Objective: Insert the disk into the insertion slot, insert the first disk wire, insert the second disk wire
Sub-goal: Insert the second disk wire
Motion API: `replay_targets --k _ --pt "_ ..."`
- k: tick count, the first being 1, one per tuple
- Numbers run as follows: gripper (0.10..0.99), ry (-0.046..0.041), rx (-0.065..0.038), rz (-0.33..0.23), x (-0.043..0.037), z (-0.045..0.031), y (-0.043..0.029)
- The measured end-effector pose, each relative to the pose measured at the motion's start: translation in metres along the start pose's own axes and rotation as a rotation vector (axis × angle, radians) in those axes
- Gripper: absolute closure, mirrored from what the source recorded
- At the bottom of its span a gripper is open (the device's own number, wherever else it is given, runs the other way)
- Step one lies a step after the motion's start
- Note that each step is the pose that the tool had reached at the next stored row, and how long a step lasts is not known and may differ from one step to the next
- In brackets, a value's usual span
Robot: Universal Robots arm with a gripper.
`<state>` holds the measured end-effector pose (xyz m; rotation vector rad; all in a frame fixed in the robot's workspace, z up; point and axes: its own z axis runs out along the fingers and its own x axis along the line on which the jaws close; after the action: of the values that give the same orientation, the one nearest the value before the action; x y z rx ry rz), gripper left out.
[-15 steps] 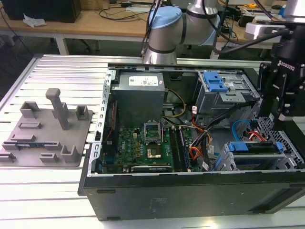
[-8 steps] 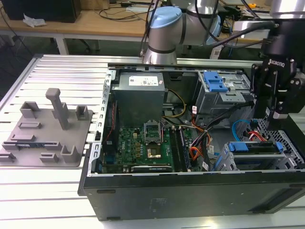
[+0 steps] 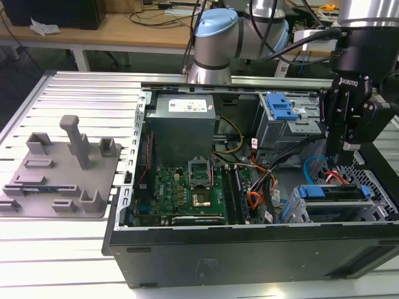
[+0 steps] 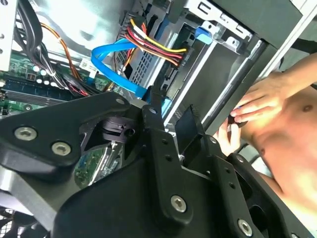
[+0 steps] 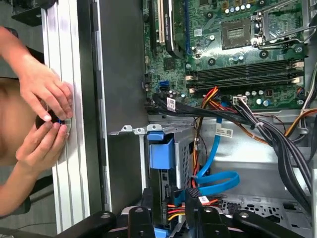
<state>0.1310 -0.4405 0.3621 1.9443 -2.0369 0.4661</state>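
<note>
Exterior view: disk (image 3: 330, 192) sits in the insertion slot (image 3: 298, 215) (wire step underway), and the gripper (image 3: 346, 149), whose grasp I cannot tell, needs careful connector alignment.

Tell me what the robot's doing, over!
Gripper above the disk, fingers unclear. Disk sits in its slot. A person's hands by the case edge.
</note>
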Motion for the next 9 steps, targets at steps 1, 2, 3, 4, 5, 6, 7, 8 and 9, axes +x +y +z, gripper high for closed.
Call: replay_targets --k 1,2,3,4,5,6,7,8,9 --pt "0.698 0.0026 0.001 -0.002 0.0 0.0002 0.0004" --pt "0.698 0.0041 0.002 -0.005 -0.0001 0.0004 0.0008" --pt "0.698 0.0053 0.005 -0.011 -0.0004 0.0008 0.0013" --pt "0.698 0.0055 0.007 -0.015 -0.0005 0.001 0.0014" --pt "0.698 0.0057 0.011 -0.022 -0.0009 0.0016 0.0017" --pt "0.698 0.006 0.014 -0.03 -0.0012 0.0022 0.0021" --pt "0.698 0.0064 0.015 -0.032 -0.0016 0.0032 0.0026" --pt "0.698 0.0067 0.015 -0.032 -0.0019 0.0038 0.003" --pt "0.698 0.007 0.015 -0.033 -0.002 0.0041 0.0031"
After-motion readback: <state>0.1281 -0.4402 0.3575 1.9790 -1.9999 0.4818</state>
